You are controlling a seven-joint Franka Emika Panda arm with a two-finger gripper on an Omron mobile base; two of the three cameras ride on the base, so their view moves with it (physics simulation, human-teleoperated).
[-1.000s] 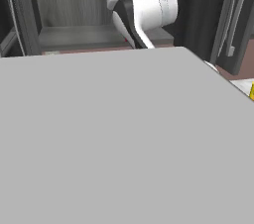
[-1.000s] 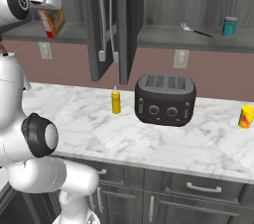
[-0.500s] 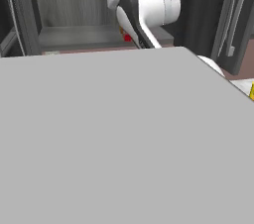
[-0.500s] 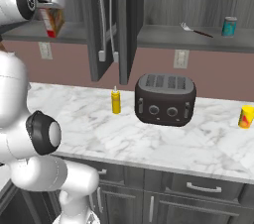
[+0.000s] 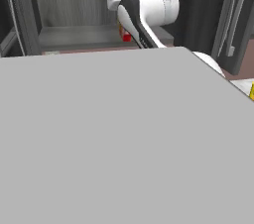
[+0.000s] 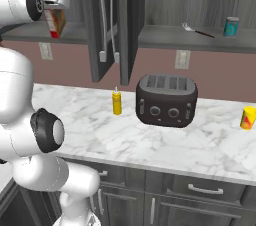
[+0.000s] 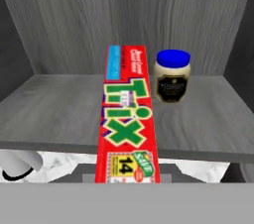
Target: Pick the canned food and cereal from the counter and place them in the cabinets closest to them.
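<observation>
Red and flat, the thin rectangular cereal box [image 7: 129,119] with its colourful printed front runs up the middle of the hand view, from 6 o'clock toward the centre, its far end reaching over the front edge of the grey wood-grain cabinet shelf [image 7: 59,114]. The gripper [image 6: 56,9] has its jaws clamped on this box; in the right base view it sits at about 10 o'clock, holding the box [image 6: 54,22] at the front of the open wall cabinet's shelf. In the left base view a small patch of the red box [image 5: 125,34] shows just behind the white arm, over the same shelf.

On the shelf beyond the box, at roughly 1 o'clock from it in the hand view, stands a cream jar with a blue lid [image 7: 172,76], just beside the box's far end.

The small teal-blue can with a silvery top [image 6: 230,26] stands on the shelf of the right-hand cabinet, at 2 o'clock in the right base view, near a thin utensil [image 6: 197,30] lying on that shelf.

On the white marble desk [image 6: 150,145] stand a yellow squeeze bottle [image 6: 116,102], a dark toaster [image 6: 166,101] and, at 3 o'clock, a yellow container [image 6: 247,118].
</observation>
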